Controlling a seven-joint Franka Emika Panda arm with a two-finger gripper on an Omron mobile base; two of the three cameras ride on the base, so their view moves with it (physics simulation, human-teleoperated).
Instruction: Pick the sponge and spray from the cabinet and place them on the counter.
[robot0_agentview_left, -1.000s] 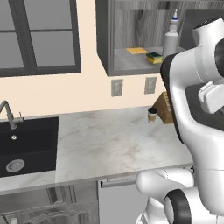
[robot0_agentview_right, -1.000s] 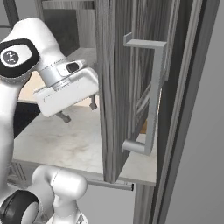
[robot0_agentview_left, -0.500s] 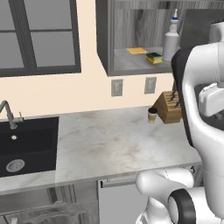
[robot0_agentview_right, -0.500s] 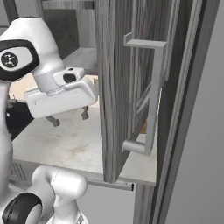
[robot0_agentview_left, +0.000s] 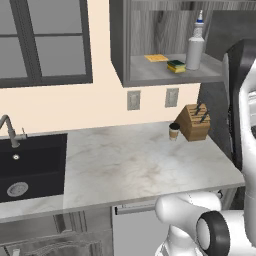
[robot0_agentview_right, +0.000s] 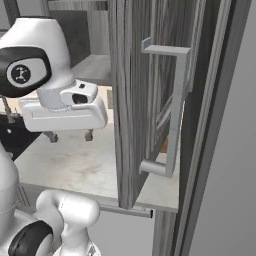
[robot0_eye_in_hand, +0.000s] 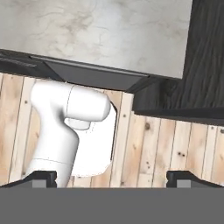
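From the left base camera I see the dark grey wood-grain wall cabinet (robot0_agentview_left: 165, 45) standing open, its grey inner shelf carrying three things. The small yellow sponge with a dark green top layer (robot0_agentview_left: 176, 66) lies near the front edge of the shelf, towards its right half. Just to its right stands the pale grey-white spray bottle with a narrow neck and pointed blue-and-white cap, upright, close to the sponge but apart from it. A thin flat yellow cloth (robot0_agentview_left: 156, 58) lies further back and to the left of the sponge.

Below, the broad white-beige marble-look counter (robot0_agentview_left: 135, 165) is bare across its middle. At its back right corner sits a light wooden knife block (robot0_agentview_left: 194, 121), with a small paper coffee cup (robot0_agentview_left: 174, 131) just beside it on the left. The inset black sink (robot0_agentview_left: 30, 165) takes the counter's left end, a grey tap (robot0_agentview_left: 8, 129) behind it.

In the right base camera my two-finger gripper (robot0_agentview_right: 69, 135) hangs in front of the counter, pointing down, left of the cabinet's open door (robot0_agentview_right: 145, 100) with its grey bar handle (robot0_agentview_right: 172, 107). The two dark fingertips (robot0_agentview_right: 89, 134) stand well apart with nothing between them, so the jaws are spread and empty. The hand camera looks down past the counter's front edge to a wooden plank floor (robot0_eye_in_hand: 153, 148).
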